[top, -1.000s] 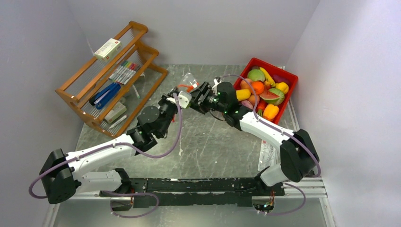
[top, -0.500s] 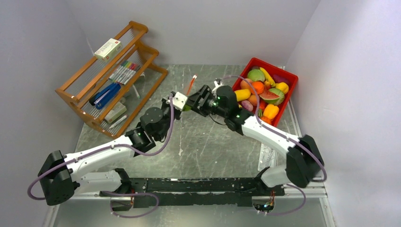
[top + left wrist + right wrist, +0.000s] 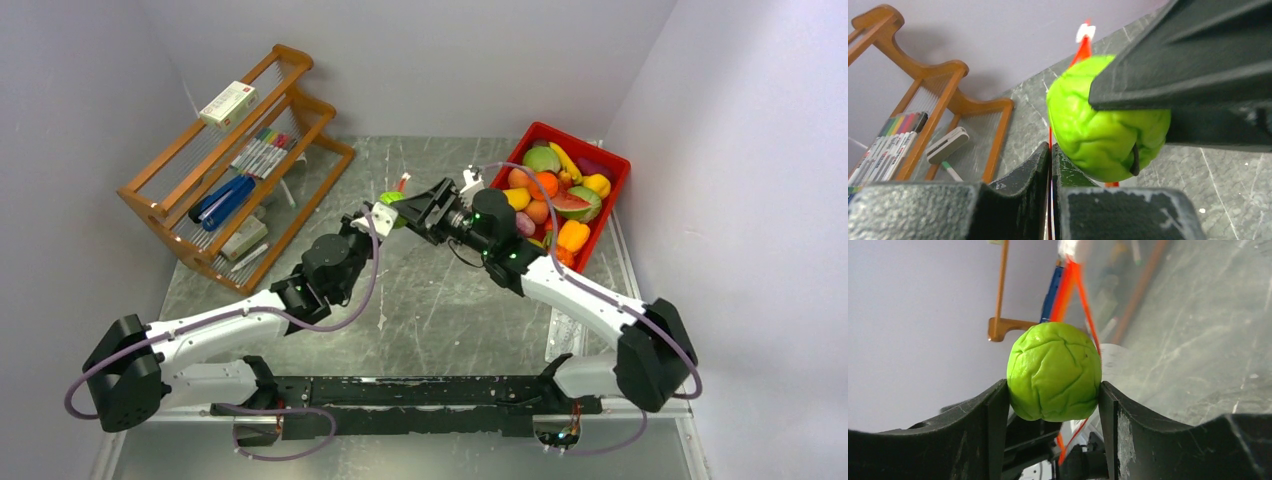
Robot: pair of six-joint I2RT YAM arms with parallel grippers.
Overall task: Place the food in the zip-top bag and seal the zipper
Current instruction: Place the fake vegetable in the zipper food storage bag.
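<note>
A bright green wrinkled toy vegetable, one piece of the food (image 3: 1054,371), sits pinched between the two fingers of my right gripper (image 3: 1054,386); it also shows from above (image 3: 392,197) and from the left wrist (image 3: 1103,140). My left gripper (image 3: 1050,150) is shut on the mouth edge of the zip-top bag, with the orange-red zipper (image 3: 1083,47) running up from between its jaws. The green piece hangs right beside that strip (image 3: 1070,285), touching the left gripper's right finger. The bag's clear film is hard to make out. More food (image 3: 545,185) fills the red bin.
The red bin (image 3: 610,160) stands at the back right, just behind the right arm. A wooden rack (image 3: 300,110) with markers, a box and tools stands at the back left. Grey walls close in the table on three sides.
The bag still hangs edge-on from the left gripper. The right gripper has raised the green piece a little, up against the bag's mouth.
</note>
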